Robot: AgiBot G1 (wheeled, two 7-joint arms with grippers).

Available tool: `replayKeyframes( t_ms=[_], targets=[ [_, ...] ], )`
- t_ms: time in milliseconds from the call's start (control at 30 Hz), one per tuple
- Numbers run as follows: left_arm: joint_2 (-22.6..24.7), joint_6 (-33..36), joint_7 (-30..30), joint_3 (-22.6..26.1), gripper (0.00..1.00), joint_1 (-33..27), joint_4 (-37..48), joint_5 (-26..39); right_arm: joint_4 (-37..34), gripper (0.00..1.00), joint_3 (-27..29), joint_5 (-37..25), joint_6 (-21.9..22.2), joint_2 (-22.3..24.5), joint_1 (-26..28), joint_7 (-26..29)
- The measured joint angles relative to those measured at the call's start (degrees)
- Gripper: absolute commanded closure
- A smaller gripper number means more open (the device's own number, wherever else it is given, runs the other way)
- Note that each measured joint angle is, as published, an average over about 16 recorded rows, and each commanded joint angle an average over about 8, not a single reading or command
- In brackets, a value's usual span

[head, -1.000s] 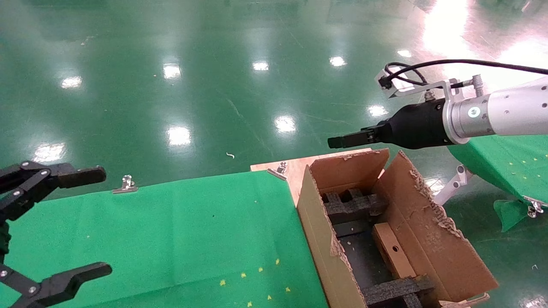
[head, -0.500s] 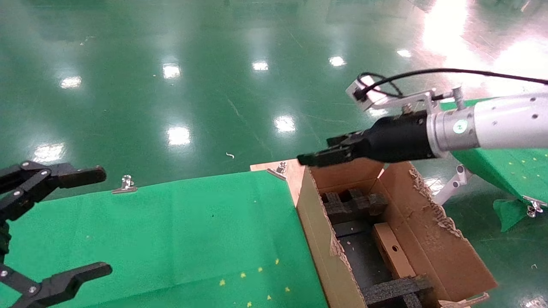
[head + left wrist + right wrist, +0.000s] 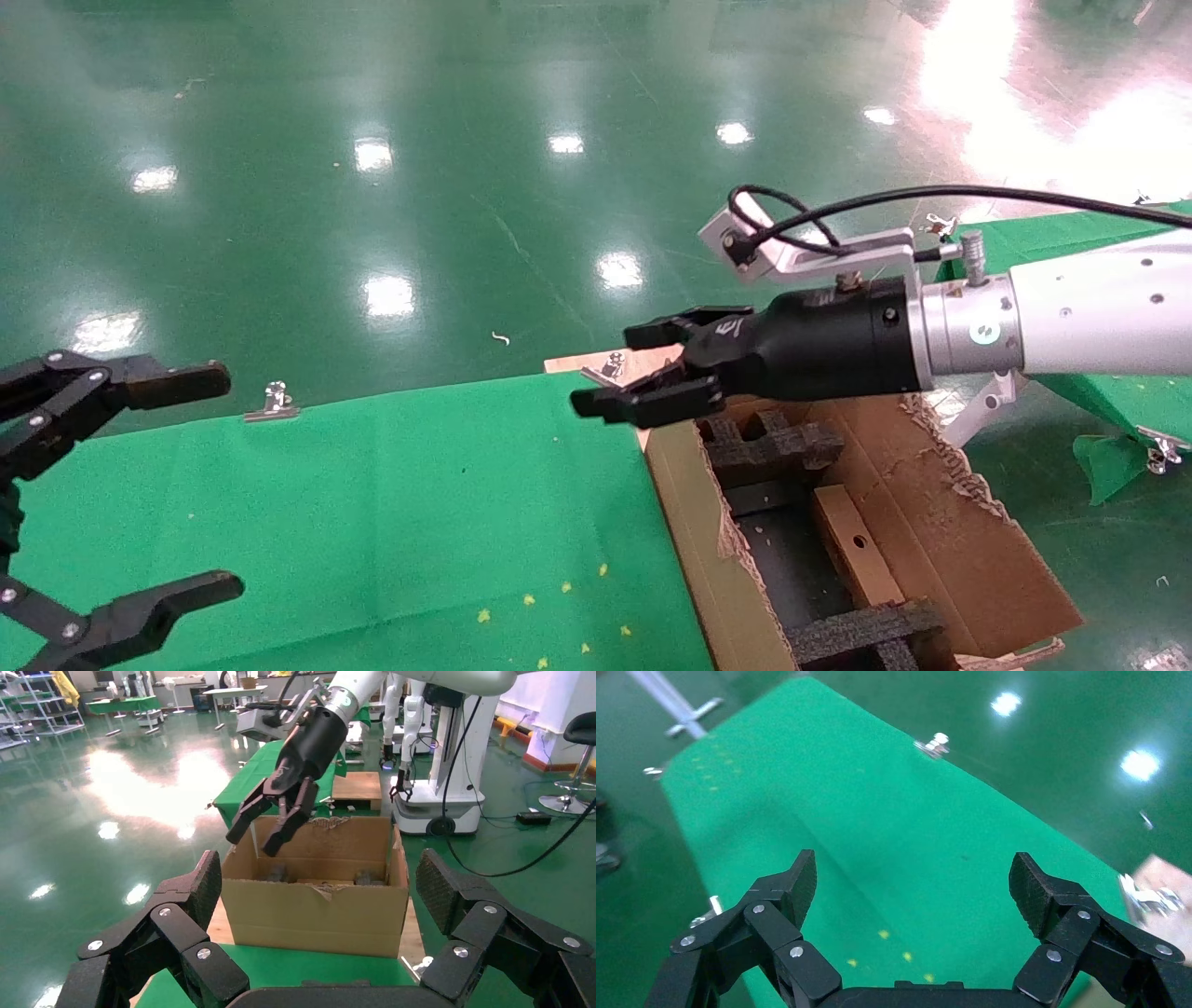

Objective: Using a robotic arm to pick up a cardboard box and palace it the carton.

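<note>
Compared to a moment ago, the robotic arm [image 3: 1071,326] is swinging further toward the robot's left and lower, and its right gripper [image 3: 643,368] is still spread open as it was before. It's hanging over the carton's [image 3: 684,522] far left corner, right where the green cloth [image 3: 391,503] meets bare plywood [image 3: 643,368].

Material-wise, the carton is rough corrugated brown board with chewed-up, ragged flap edges, and chunky black foam inserts [image 3: 764,445] are sitting inside like notched blocks. The cardboard box [image 3: 855,545] is a slim, smooth brown slab with a little round hole in its narrow side, lying down in the carton between the foam pieces, against the right wall. It's well below and behind the gripper's fingertips, nothing touching it.

The arm itself is glossy white with a black wrist, a grey camera block [image 3: 745,238] and a looping black cable [image 3: 931,196] on top.

The left gripper [image 3: 200,480] is parked wide open over the cloth's left side, holding nothing. Small metal clips [image 3: 273,401] are pinning the cloth's far edge, with shiny green floor [image 3: 466,140] beyond.
</note>
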Motion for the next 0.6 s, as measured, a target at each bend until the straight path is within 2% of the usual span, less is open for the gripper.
replayKeyframes(
  t_ms=[600],
  targets=[
    [0.0,0.0,0.0,0.0,0.00,0.0,0.0,0.0,4.4,0.00,17.1,10.3,-8.1,-1.2,-13.7,-17.1]
  ],
)
